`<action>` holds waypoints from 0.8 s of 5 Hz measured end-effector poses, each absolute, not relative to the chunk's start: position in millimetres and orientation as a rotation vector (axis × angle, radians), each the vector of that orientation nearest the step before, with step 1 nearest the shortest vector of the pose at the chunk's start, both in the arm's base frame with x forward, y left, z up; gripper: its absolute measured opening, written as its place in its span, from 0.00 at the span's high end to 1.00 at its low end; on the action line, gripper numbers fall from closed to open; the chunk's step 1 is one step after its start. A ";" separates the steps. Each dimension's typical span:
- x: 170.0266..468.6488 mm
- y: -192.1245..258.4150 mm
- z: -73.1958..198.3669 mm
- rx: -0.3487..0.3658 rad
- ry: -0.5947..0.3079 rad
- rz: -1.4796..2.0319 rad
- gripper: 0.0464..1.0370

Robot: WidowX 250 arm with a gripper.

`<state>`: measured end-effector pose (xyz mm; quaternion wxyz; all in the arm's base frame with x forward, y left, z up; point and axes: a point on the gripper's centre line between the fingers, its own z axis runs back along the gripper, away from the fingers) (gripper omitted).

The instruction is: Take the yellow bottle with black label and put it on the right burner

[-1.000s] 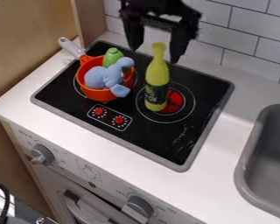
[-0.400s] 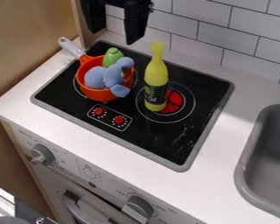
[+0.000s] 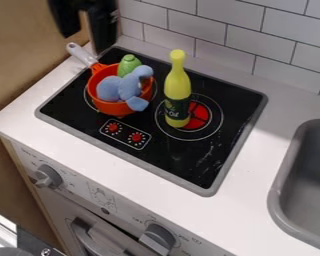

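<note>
**Yellow bottle's standing on the right burner, pincer's open**

So the yellow bottle [image 3: 177, 90] is upright on the right burner [image 3: 200, 114], sitting a bit left of centre, so you can see some of the red middle poking out beside it. Its black label faces the camera side, neck pointing up.

The pincer [image 3: 85, 42] is up at the top left, near the wooden panel [image 3: 26, 47] and well apart from the bottle. Its two fingers are spread, with a gap between them.

Over on the left burner there's an orange pot [image 3: 116, 108] with its grey handle [image 3: 80, 53] pointing to the upper left. A blue plush toy [image 3: 127, 88] and a green thing [image 3: 128, 64] with a rounded top are in the pot, the toy partly over the rim.

Two red dials [image 3: 136, 136] are on the stovetop [image 3: 173, 162], which is set in the white surface [image 3: 263, 175]. Grey sink [image 3: 281, 172] on the right, white tiles [image 3: 249, 45] behind.
</note>
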<state>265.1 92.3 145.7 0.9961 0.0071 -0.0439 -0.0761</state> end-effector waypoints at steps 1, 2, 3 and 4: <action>268.3 100.8 139.2 0.035 -0.125 -0.177 0.04; 267.2 110.2 125.7 0.059 -0.127 -0.191 0.04; 262.8 115.4 114.1 0.067 -0.137 -0.217 0.04; 258.8 121.2 102.2 0.029 -0.104 -0.228 0.04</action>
